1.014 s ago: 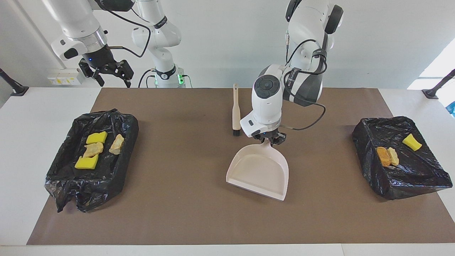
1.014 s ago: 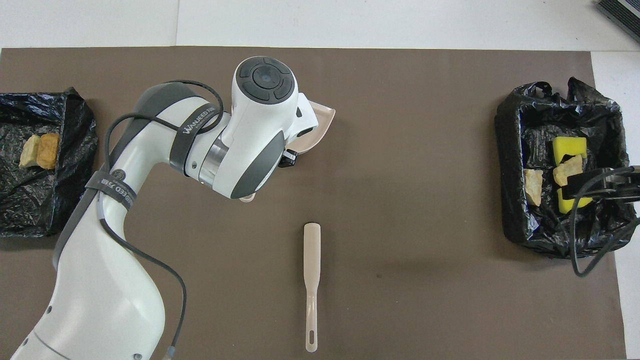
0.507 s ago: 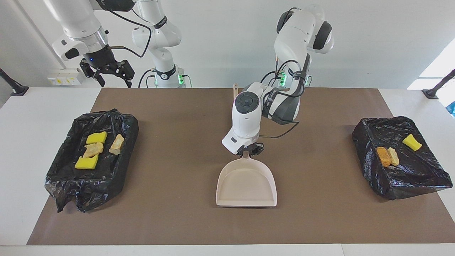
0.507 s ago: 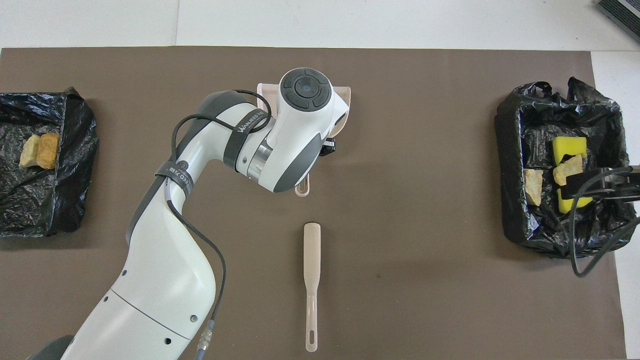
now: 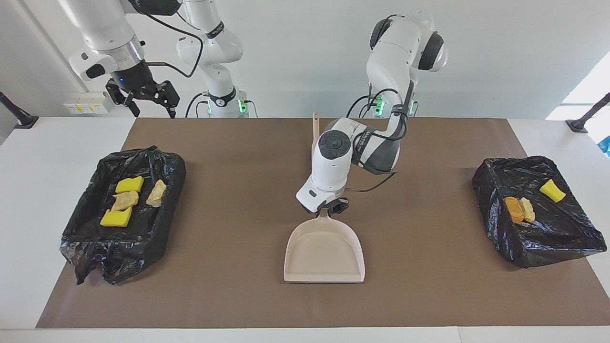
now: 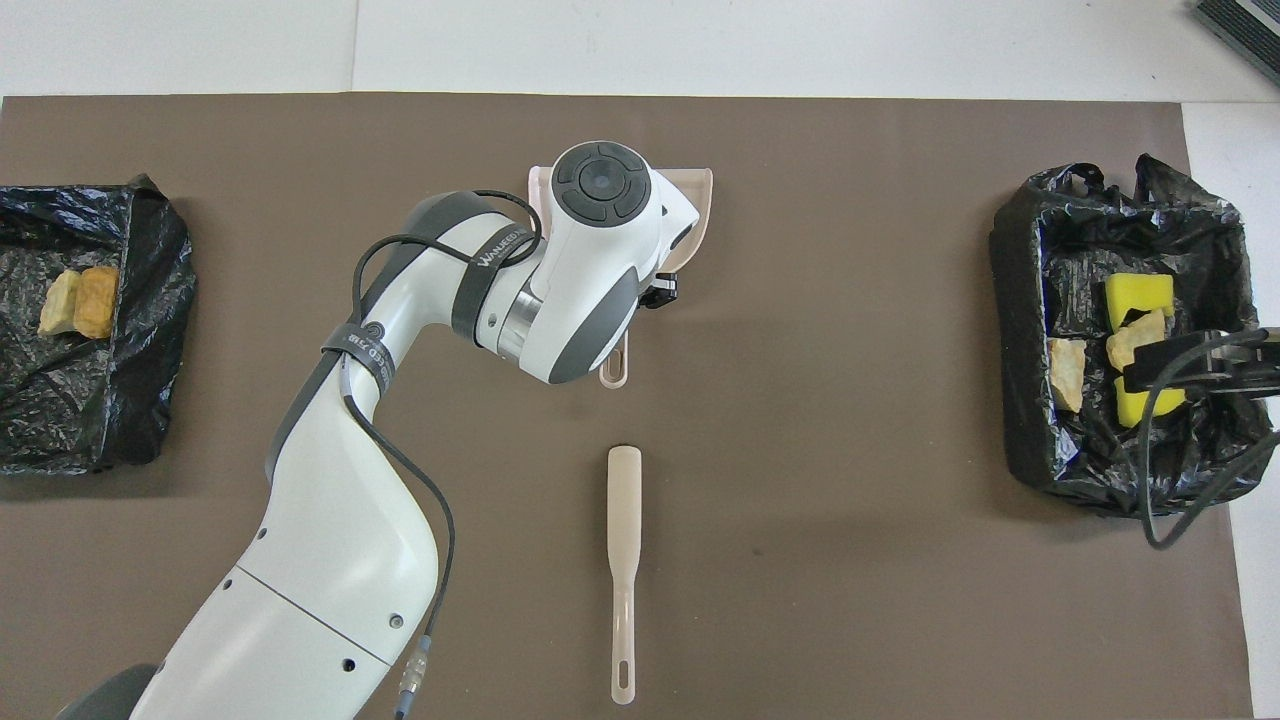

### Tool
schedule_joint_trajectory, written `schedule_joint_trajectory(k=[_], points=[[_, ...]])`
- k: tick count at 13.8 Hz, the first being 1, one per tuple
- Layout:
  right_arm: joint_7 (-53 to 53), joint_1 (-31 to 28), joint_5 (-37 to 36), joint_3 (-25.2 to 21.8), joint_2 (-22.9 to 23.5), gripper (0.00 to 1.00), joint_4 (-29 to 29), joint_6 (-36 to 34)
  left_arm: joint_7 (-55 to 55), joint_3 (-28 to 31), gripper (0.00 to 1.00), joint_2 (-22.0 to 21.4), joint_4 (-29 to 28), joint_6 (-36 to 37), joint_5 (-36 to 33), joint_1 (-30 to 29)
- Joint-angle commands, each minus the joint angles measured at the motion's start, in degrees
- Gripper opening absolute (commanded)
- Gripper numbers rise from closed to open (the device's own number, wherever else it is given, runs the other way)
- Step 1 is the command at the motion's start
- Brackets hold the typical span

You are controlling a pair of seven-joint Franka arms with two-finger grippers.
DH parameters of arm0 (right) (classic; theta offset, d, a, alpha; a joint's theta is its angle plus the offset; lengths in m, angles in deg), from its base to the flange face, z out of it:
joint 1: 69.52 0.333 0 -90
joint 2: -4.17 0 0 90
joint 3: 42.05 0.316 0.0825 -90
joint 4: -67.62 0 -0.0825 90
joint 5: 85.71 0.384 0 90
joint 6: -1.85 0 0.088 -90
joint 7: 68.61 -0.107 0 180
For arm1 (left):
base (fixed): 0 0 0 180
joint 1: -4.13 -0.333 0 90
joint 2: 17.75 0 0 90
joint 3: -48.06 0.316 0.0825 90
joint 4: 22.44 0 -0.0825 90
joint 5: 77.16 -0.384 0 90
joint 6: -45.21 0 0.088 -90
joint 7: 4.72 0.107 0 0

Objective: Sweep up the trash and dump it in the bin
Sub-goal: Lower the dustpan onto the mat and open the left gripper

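brown mat covers the middle of the white counter. two bins lined with black bags sit on it: one bin at the right arm's end, a second bin at the left arm's end, well apart. beige dustpan lies flat at mid-mat between the bins, open mouth pointing away from the robots, handle toward them. left tool is down at that handle, fingers narrow and clamped on it. beige brush lies on the mat nearer to the robots than the dustpan, apart from it, its length running toward and away from the robots. right tool hangs raised over the bin at the right arm's end, jaws wide, holding nothing; this arm waits. trash: four pieces, yellow and tan, lie inside the bin at the right arm's end; three pieces, orange, pale and yellow, lie inside the second bin. dustpan interior shows bare.
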Motion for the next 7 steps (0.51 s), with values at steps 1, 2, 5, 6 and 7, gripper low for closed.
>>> schedule_joint_trajectory(k=[1,2,5,6,7], points=[[1.8,-0.3,0.0,0.2,-0.4,1.0,0.3,1.0,2.3,0.9,0.02,-2.6,-5.0,-2.2,0.7,0.8],[1.7,-0.3,0.8,0.2,-0.3,1.0,0.1,0.9,2.3,0.9,0.29,-3.3,-5.9,-2.0,0.7,0.9],[1.7,-0.9,0.1,0.2,-0.4,1.0,0.3,0.8,1.8,1.3,1.0,-5.0,-7.3,-1.3,0.5,0.3],[1.6,-0.7,0.5,-0.1,-0.3,1.0,0.3,1.3,2.0,1.4,1.0,-7.1,-8.9,-1.4,0.5,0.0],[1.5,-0.5,0.5,-0.2,0.3,1.0,-0.1,3.2,2.2,2.0,1.0,-11.1,-12.0,-1.4,0.5,-0.7]])
